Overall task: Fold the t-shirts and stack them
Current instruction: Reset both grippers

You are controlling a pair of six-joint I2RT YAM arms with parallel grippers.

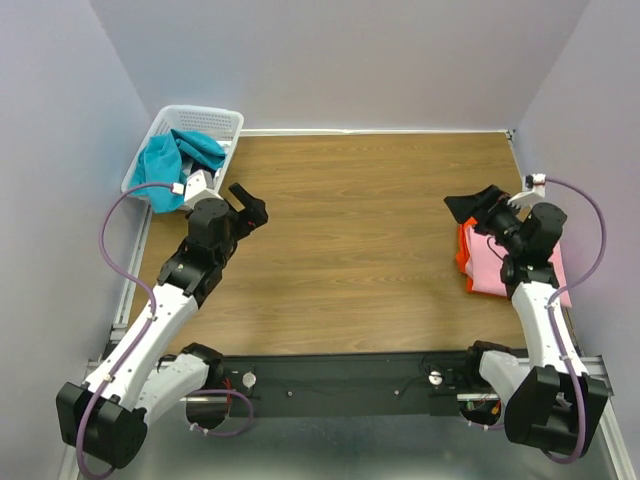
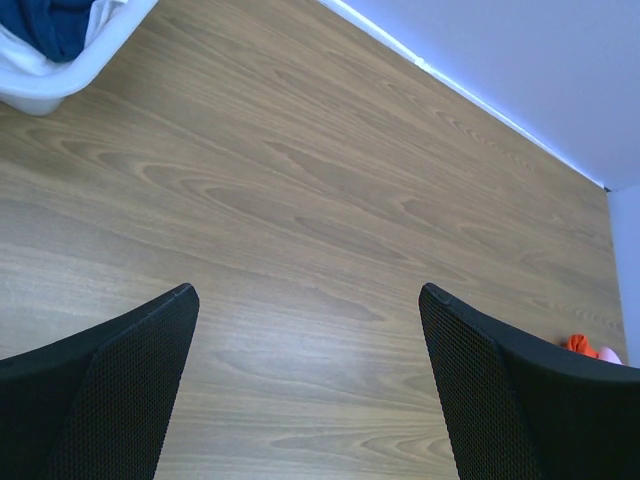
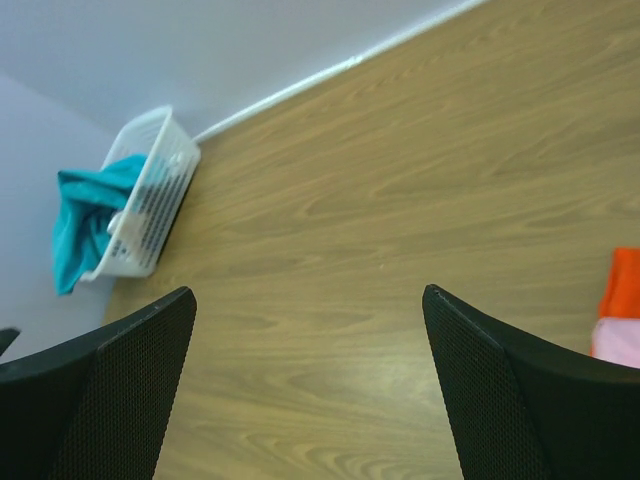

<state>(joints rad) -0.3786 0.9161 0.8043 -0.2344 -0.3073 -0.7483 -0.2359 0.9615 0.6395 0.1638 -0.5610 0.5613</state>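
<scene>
The white basket [image 1: 205, 125] stands at the far left corner of the wooden surface [image 1: 350, 260], with a teal garment [image 1: 170, 165] spilling over its near rim. The left end effector [image 1: 250, 205] is held near the basket, on the side toward the middle of the surface. Its fingers are spread wide, and only bare wood is seen between them. The right end effector [image 1: 472, 203] is held well apart from the basket, across the surface from it, with its fingers likewise spread wide over bare wood.

A pink t-shirt [image 1: 488, 272] is laid flat on an orange t-shirt [image 1: 464, 258] at the edge of the surface farthest from the basket. This stack lies just below and behind the right end effector, partly covered by that arm, and well apart from the left end effector.

From above, the whole stack and both arms are shown together. In the left wrist view a garment [image 2: 55, 20] looking dark blue is seen inside the basket, and which cloth it is in the view from above cannot be made out for certain. Of the stack, only a small patch of orange and pink is caught there, across the surface from the basket. In the right wrist view the basket is seen from across the surface with the teal garment hanging down its outer side. A corner of the orange and pink stack is shown beside one finger.
</scene>
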